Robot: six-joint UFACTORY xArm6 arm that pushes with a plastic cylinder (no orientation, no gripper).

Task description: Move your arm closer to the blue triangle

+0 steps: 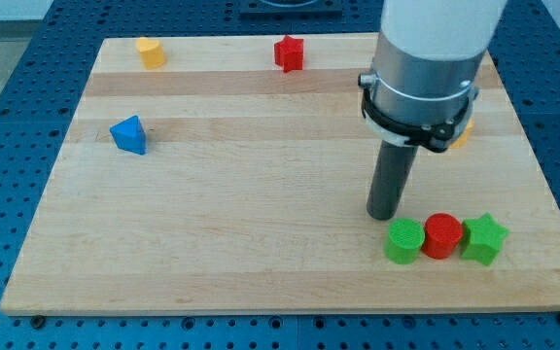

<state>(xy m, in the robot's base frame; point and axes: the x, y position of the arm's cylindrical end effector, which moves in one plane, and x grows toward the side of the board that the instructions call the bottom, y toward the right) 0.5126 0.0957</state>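
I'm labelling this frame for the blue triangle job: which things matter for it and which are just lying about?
Belongs to the job:
- blue triangle, at the view's left
- my tip, far to its right, just above the green cylinder

Just lying about:
- green cylinder
- red cylinder
- green star
- red star
- yellow block
- wooden board

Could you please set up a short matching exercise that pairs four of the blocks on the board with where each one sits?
Things:
1. blue triangle
2. red star
3. green star
4. yellow block

Places:
A. view's top, near the middle
B. view's bottom right, end of a row of three
C. view's top left corner
D. view's left, alone, far from my tip

Pairs: 1-D, 2-A, 3-B, 4-C
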